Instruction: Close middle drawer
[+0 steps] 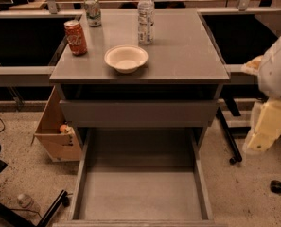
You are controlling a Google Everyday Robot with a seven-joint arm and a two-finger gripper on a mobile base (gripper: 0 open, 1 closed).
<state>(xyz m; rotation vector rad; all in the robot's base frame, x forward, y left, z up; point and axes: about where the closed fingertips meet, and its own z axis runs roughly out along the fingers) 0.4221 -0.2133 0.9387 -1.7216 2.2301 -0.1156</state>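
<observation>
The middle drawer [140, 193] is pulled far out of the grey cabinet [187, 60] toward the camera. It is a wide shallow grey box with nothing in it, and its front lies at the bottom edge of the view. Above it a closed grey drawer front [137, 112] sits under the cabinet top. My gripper [267, 126], cream and yellowish, hangs at the right edge of the view. It is to the right of the cabinet, about level with the closed front, and apart from the open drawer.
On the cabinet top stand an orange can [75, 37], a green can [92, 11], a water bottle [145, 15] and a white bowl [126, 58]. A cardboard box [55, 131] sits on the floor at the left, a plastic bottle [27, 203] by a black chair base [17, 212]. Dark table legs [230, 136] are at the right.
</observation>
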